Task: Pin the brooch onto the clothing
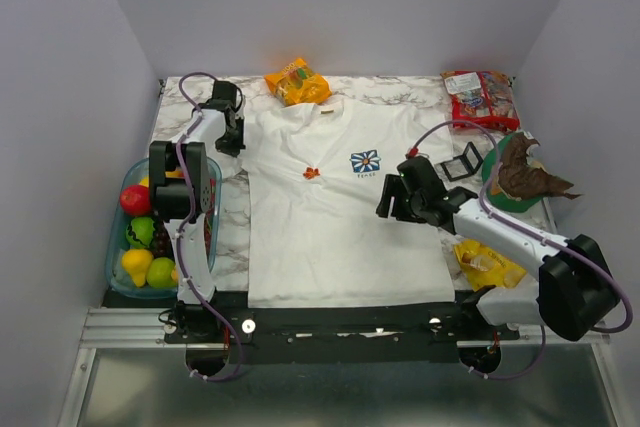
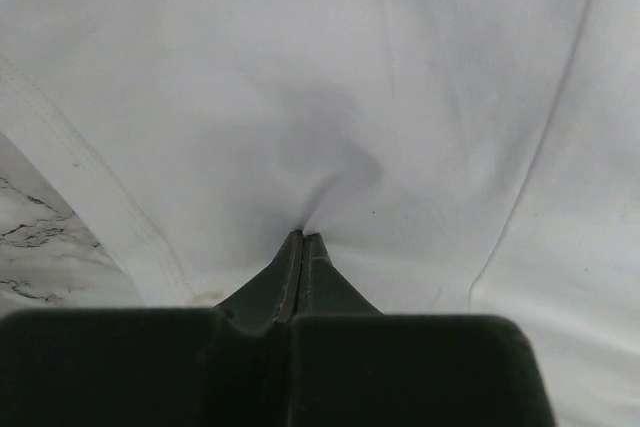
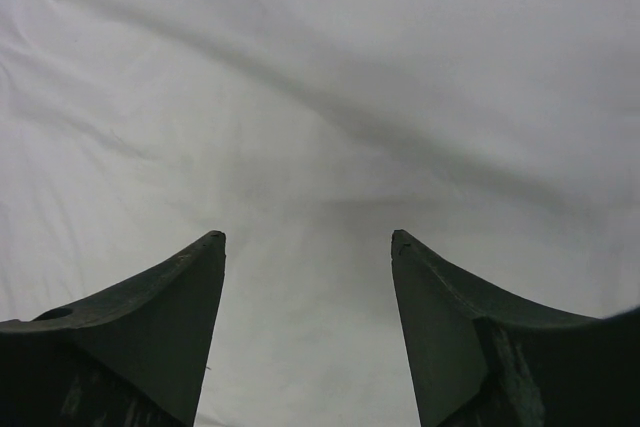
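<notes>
I see the marble table [image 1: 231, 232] carrying the shirt [image 1: 340, 237] at centre, an orange bag [image 1: 296, 81] upper centre, a red bag [image 1: 481, 97] upper right and a fruit bin [image 1: 112, 267] at left.

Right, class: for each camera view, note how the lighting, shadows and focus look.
Top external: even, bright light, sharp, soft shadows on the T-shirt. Left wrist: the cloth greys into a shadow where the left gripper pinches it; the housing is dark and blurred. Right wrist: dim, grey cloth, the right gripper nearly black.
</notes>
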